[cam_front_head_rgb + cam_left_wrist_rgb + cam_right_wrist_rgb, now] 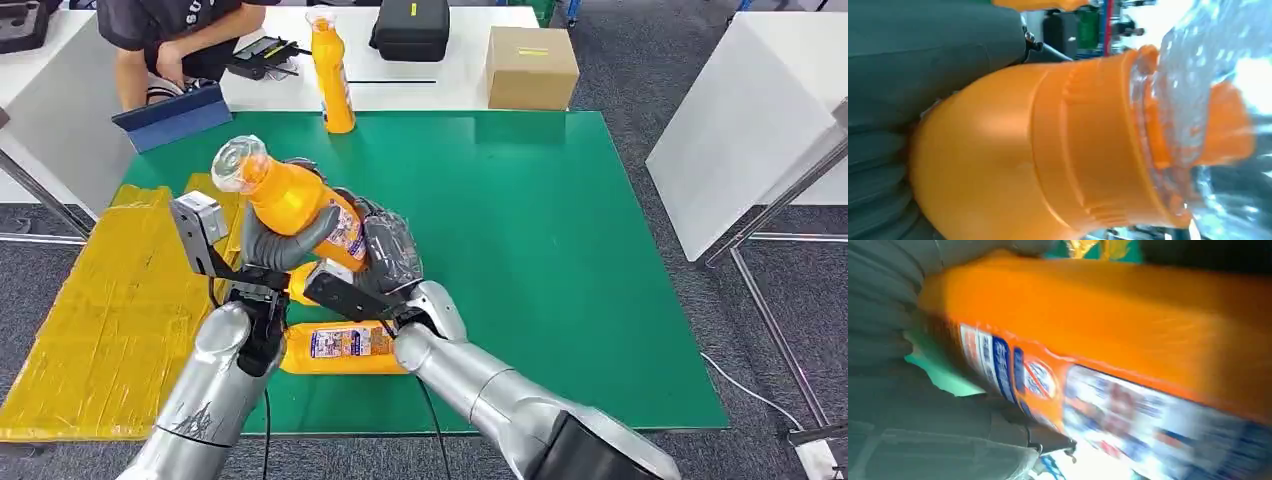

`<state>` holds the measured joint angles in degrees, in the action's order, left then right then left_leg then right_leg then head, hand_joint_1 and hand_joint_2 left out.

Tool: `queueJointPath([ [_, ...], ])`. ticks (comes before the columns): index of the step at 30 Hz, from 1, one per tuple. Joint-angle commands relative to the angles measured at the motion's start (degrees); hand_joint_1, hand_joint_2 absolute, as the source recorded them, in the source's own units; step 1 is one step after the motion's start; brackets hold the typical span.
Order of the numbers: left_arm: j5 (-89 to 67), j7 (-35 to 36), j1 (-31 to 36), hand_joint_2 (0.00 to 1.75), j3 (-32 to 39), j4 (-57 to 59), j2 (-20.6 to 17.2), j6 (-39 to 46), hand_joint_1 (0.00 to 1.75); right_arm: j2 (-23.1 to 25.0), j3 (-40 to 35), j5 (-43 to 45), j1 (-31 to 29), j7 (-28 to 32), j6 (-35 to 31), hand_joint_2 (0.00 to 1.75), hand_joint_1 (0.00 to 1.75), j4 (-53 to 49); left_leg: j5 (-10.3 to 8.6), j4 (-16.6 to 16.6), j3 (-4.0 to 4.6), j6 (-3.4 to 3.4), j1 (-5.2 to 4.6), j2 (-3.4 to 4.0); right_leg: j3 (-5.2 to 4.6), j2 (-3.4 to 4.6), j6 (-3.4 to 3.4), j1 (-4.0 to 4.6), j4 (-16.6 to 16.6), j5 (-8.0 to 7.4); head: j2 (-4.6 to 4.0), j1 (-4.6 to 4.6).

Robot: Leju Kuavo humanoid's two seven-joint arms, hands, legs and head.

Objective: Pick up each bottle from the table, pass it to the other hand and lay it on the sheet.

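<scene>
Both hands' grey fingers point(290, 245) wrap the glossy orange plastic bottle point(300, 205) with its clear cap.

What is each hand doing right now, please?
Left hand: grips the raised orange bottle around its upper body.
Right hand: grips the same bottle's lower body.

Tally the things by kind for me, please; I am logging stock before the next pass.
Orange bottles: 4 (held bottle, two lying bottles, standing bottle)
Yellow sheet: 1
Cardboard box: 1
Black case: 1
Total: 7
</scene>
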<state>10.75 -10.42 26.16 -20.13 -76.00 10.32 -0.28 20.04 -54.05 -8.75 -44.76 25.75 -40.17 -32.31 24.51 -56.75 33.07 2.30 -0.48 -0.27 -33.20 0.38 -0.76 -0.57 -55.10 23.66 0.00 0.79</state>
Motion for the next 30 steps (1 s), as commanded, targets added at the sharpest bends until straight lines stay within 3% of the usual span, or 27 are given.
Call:
queueJointPath([
  [1,-0.14,0.22,3.21,1.75,1.8,0.55,-1.12,0.8,1.75,-0.04,2.17,-0.95,1.52,2.12,0.34,1.75,0.0,-2.52,0.03,-0.03,-0.03,-0.12,0.05,-0.09,0.07,-0.12,0.04,0.05,0.0,0.05,0.0,0.04],
  [9,-0.67,-0.38,2.44,1.75,4.24,-0.14,-1.74,2.21,1.75,-0.17,8.67,0.48,4.43,7.73,2.33,1.75,0.0,-3.45,0.07,-0.02,-0.11,-0.16,0.06,-0.03,0.15,-0.05,0.06,0.06,0.0,0.06,0.0,0.02],
  [23,-0.91,-0.91,2.33,1.75,4.77,0.01,-1.79,2.98,1.75,-0.44,10.99,-0.49,5.97,8.58,2.81,1.75,0.0,-5.63,0.03,-0.02,-0.06,-0.14,0.04,-0.06,0.1,-0.07,0.05,0.04,0.0,0.04,0.0,0.0],
  [26,-3.47,-2.51,2.46,1.75,6.49,0.34,-2.71,6.57,1.75,-3.52,14.24,-3.4,11.25,8.56,3.91,1.75,0.0,-15.47,0.03,0.01,-0.09,-0.14,0.04,-0.1,0.14,-0.11,0.04,0.04,0.03,0.05,0.0,0.02],
  [30,-11.87,-4.47,2.43,1.75,9.89,-0.4,-4.25,13.66,1.75,-9.24,15.17,-13.35,18.36,2.67,2.6,1.75,0.0,-33.48,0.06,0.01,-0.15,-0.17,0.07,-0.14,0.22,-0.17,0.05,0.06,0.05,0.09,0.0,0.0],
])
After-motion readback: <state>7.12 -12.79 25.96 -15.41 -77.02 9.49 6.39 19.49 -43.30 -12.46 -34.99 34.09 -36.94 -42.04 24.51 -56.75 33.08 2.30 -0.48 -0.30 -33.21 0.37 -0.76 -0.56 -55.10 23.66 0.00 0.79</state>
